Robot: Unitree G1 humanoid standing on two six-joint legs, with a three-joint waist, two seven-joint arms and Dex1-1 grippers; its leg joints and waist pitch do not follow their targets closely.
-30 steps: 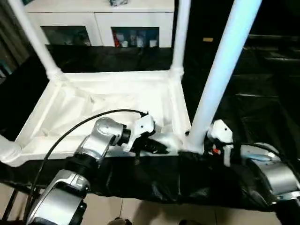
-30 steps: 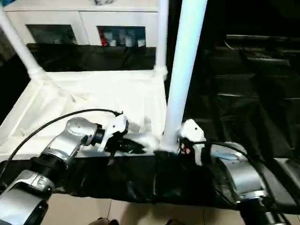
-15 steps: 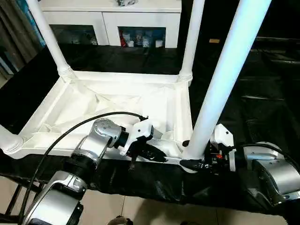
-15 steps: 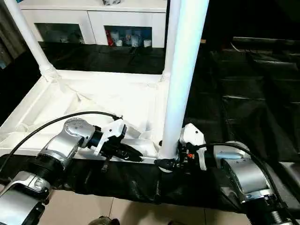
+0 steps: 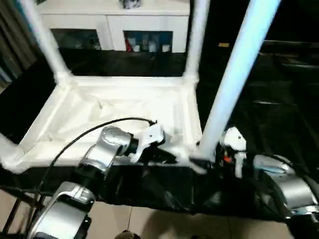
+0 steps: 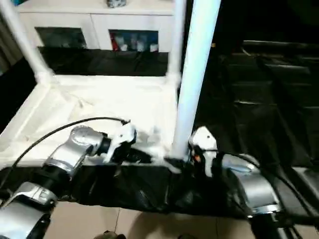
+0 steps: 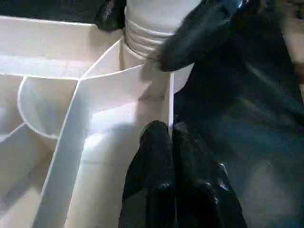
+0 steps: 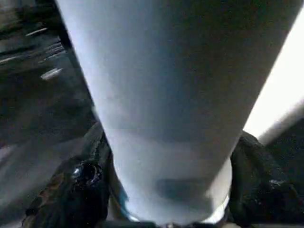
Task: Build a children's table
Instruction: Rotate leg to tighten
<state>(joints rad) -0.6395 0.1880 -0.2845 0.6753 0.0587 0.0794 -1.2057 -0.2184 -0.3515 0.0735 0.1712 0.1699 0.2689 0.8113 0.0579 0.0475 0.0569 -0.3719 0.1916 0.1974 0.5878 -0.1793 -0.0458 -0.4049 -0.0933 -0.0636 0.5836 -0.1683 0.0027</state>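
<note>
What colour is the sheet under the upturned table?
Black; the sheet shows best in the left eye view, spread under the white table.

A white cabinet (image 5: 112, 22) with glass doors stands behind black sheeting (image 5: 279, 119).

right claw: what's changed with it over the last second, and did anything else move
The right claw has narrowed around the base of the near-right leg; its fingers now lie against both sides of it. The left claw stays shut, gripping the table top by its near rim, beside that leg's socket. Leg and table top have not shifted; the head camera has.
</note>
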